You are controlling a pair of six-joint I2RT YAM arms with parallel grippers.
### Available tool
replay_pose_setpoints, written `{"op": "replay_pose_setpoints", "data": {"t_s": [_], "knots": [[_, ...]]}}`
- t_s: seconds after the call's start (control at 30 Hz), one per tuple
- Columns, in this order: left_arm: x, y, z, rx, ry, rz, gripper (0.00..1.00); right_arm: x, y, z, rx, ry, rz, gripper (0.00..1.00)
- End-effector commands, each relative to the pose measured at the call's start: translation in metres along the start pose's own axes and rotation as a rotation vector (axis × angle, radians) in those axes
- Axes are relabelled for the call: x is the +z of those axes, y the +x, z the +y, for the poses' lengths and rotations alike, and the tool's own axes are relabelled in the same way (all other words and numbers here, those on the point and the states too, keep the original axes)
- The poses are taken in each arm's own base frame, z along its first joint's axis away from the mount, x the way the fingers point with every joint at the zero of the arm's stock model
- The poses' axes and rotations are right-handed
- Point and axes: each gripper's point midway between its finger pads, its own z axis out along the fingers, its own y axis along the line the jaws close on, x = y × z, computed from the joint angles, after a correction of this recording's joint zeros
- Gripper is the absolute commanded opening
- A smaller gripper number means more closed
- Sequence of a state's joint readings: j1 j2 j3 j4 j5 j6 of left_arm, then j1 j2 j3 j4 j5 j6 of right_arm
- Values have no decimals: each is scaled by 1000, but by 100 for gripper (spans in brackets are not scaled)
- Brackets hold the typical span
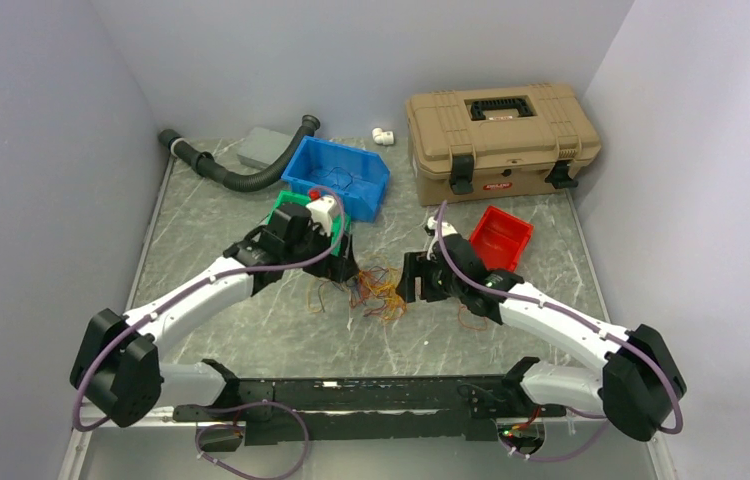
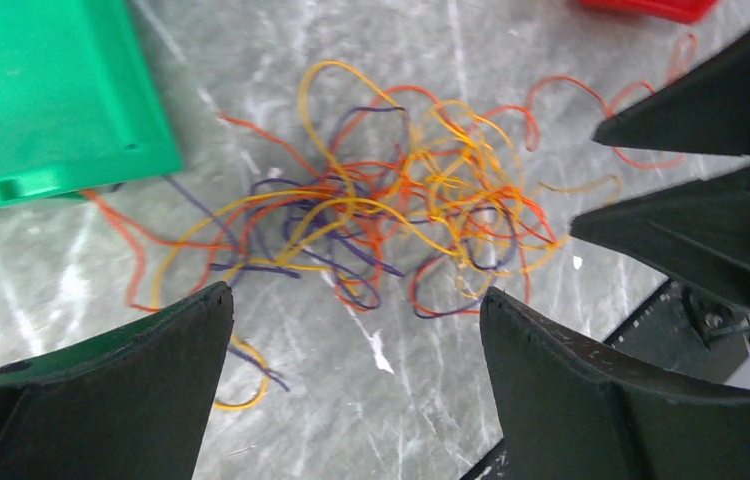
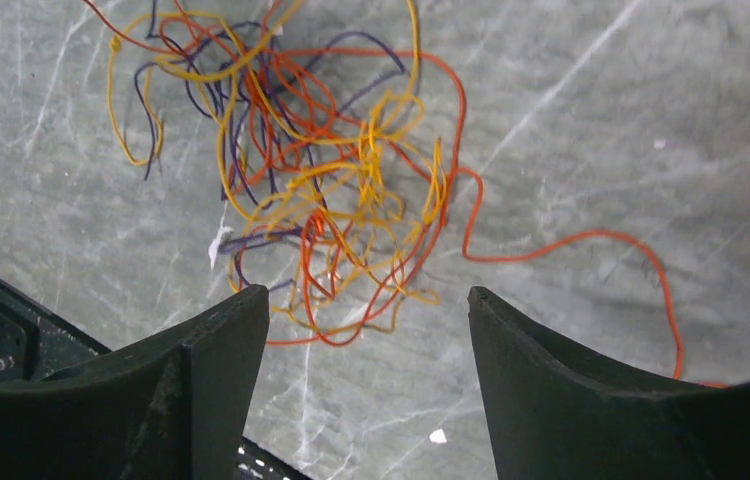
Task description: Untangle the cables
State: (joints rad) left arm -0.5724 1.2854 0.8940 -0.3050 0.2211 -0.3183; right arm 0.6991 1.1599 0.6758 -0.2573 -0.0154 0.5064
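Note:
The cables [image 1: 379, 288] lie as one tangled bunch of thin orange, yellow, red and dark purple wires on the grey table between my two grippers. In the left wrist view the cables [image 2: 391, 215] spread just beyond my open, empty left gripper [image 2: 356, 300]. In the right wrist view the cables [image 3: 321, 190] lie just beyond my open, empty right gripper [image 3: 369, 300], with one long orange strand [image 3: 591, 240] trailing right. In the top view the left gripper [image 1: 343, 268] is at the bunch's left and the right gripper [image 1: 413, 280] at its right.
A green bin [image 1: 296, 212] sits under the left arm, a blue bin [image 1: 341, 178] behind it, a red bin [image 1: 501, 238] behind the right arm. A tan toolbox [image 1: 499, 135] and black corrugated hose [image 1: 236, 175] stand at the back.

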Motion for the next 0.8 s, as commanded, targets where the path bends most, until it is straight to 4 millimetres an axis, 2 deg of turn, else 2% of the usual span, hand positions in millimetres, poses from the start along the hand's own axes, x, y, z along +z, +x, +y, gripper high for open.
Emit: {"op": "replay_pose_setpoints", "data": {"t_s": [0.0, 0.1, 0.27, 0.33, 0.37, 0.47, 0.53, 0.77], "knots": [[-4, -25, -41, 90, 166, -158, 95, -7, 7, 4, 127, -35, -22, 73], [7, -19, -50, 87, 205, -137, 93, -6, 8, 8, 171, -62, -39, 65], [23, -14, -60, 106, 228, -94, 93, 2, -1, 13, 189, -78, -58, 61], [29, -12, -64, 102, 247, -80, 92, 5, -6, 15, 185, -81, -68, 57], [32, -11, -66, 98, 256, -71, 92, 6, -9, 17, 181, -86, -73, 50], [41, -6, -71, 84, 279, -37, 89, 5, -17, 22, 159, -96, -82, 12], [44, -2, -74, 78, 294, -21, 88, -2, -25, 24, 146, -96, -99, 1], [44, -3, -87, 105, 352, -47, 87, -38, -56, 38, 91, -135, -183, 0]]}}
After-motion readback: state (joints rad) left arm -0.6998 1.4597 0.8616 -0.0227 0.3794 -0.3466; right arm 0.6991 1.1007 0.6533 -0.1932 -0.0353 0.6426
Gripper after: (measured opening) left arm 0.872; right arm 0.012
